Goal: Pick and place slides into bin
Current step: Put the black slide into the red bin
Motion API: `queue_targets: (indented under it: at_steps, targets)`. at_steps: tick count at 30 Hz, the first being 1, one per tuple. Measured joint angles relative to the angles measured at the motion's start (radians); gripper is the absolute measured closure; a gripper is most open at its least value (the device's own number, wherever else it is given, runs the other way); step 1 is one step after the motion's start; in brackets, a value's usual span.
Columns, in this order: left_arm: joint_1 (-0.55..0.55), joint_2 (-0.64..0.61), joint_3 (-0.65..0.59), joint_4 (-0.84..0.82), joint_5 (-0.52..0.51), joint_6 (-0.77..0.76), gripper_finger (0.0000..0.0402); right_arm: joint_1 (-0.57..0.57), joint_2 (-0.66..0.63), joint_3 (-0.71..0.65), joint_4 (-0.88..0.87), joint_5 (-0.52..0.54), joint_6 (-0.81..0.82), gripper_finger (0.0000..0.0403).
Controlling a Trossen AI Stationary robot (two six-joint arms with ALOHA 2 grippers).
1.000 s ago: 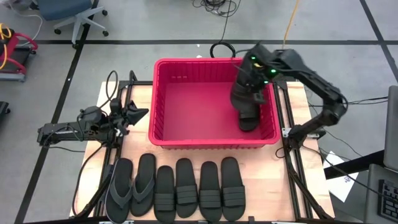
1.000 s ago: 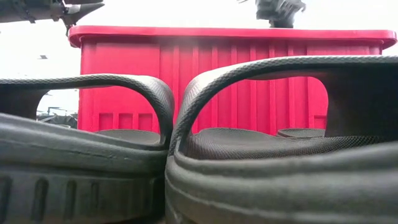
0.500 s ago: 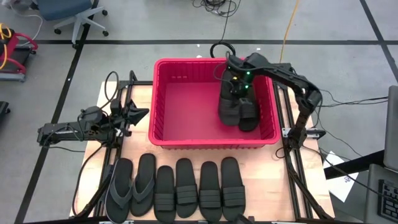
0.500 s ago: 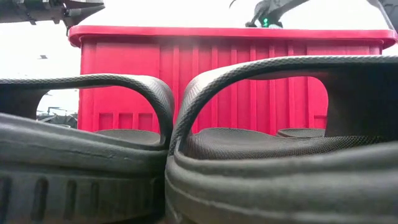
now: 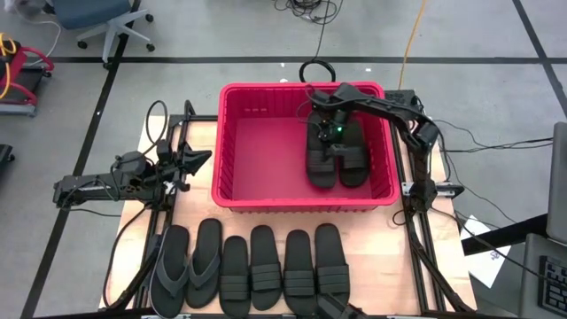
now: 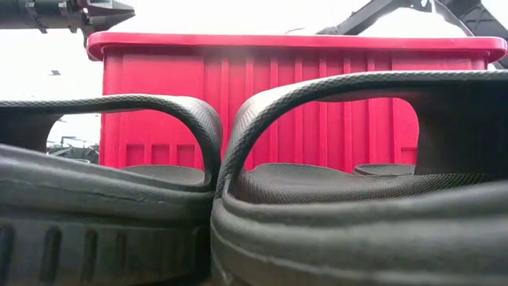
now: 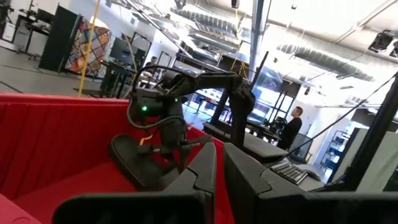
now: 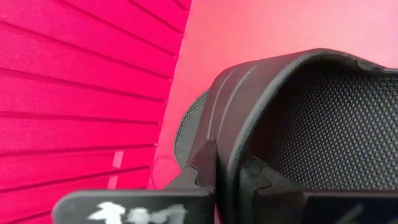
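Observation:
The red bin stands at the table's middle far side. One black band slide lies flat inside it at the right. My right gripper reaches down into the bin and is shut on a second band slide just left of the first. Two dark flip-flops and several band slides lie side by side on their soles along the near edge. My left gripper is shut and empty, held level left of the bin. My right gripper pinches the edge of the slide's band strap, one finger on the band's outer side and one under it above the footbed. The fingers come slanting down from the far side. In the left wrist view the slide sits tilted, low in the bin; whether it touches the floor I cannot tell.
The bin's slatted walls stand close around the right gripper, and a black cable loop lies behind the far rim. The left half of the bin floor is bare. A person stands in the room beyond.
My right gripper has gone down into the bin and toward the table's left with the slide, dropping below the rim in the low view. The slide has gone from hanging over the right-hand slide to lying lower beside it on its left.

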Motion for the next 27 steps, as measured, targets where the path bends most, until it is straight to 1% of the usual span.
queue_targets:
  at_steps: [6,12,16,20,23,27]
  targets:
    - [0.000,0.000,0.000,0.000,-0.001,0.009,0.0376,-0.019,0.045,-0.005,0.002,0.005,-0.014,0.0397]
    - [0.000,0.000,0.000,0.001,-0.001,0.009,0.0376,-0.054,0.044,-0.080,0.037,0.025,0.045,0.0397]
    - [0.000,0.000,0.000,0.002,-0.001,0.014,0.0376,-0.073,0.042,-0.123,0.037,0.025,0.017,0.0397]
    - [0.000,0.000,0.000,0.003,-0.001,0.016,0.0376,-0.085,0.042,-0.139,0.048,0.029,0.002,0.0396]
    - [0.000,0.000,0.000,0.003,-0.001,0.016,0.0376,-0.085,0.042,-0.140,0.065,0.064,0.030,0.0387]
    - [0.000,0.000,0.000,0.003,-0.001,0.016,0.0376,-0.081,0.042,-0.140,0.083,0.087,0.048,0.0359]
